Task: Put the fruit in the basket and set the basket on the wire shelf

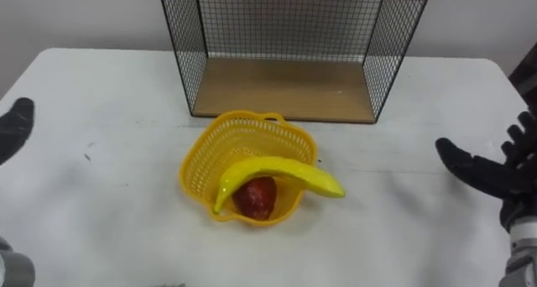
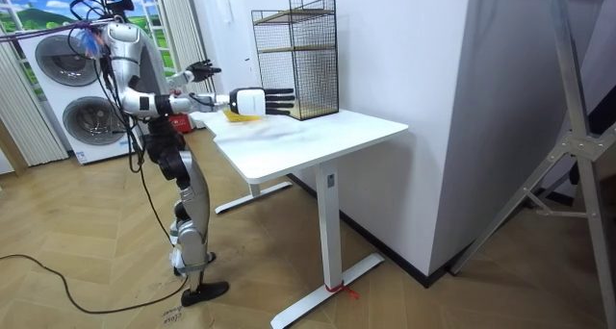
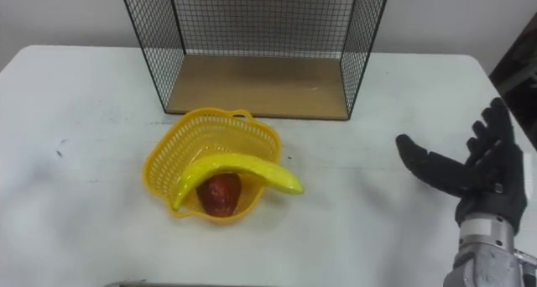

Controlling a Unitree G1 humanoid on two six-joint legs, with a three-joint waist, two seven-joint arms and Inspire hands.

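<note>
Basket [image 1: 195,157] on table [image 1: 109,203] before wire shelf [image 1: 285,86], banana [image 1: 277,171] across its rim, 1 red fruit [image 1: 256,196] inside. Left hand [image 1: 15,127] and right hand [image 1: 491,171] flank it, fingers wide, empty.

Bright, soft light falls evenly from overhead: the white surface [image 1: 101,153] reads pale with almost no glare, and the yellow basket [image 1: 201,157] casts only a thin, faint shadow close round its base. The banana [image 1: 285,171] carries a mild sheen along its upper side and shades the red fruit [image 1: 256,199] beneath it, while the wooden floor of the wire shelf [image 1: 285,90] is lit evenly through the mesh. The black right hand [image 3: 470,174] looks dark, with little detail across its spread fingers.
</note>
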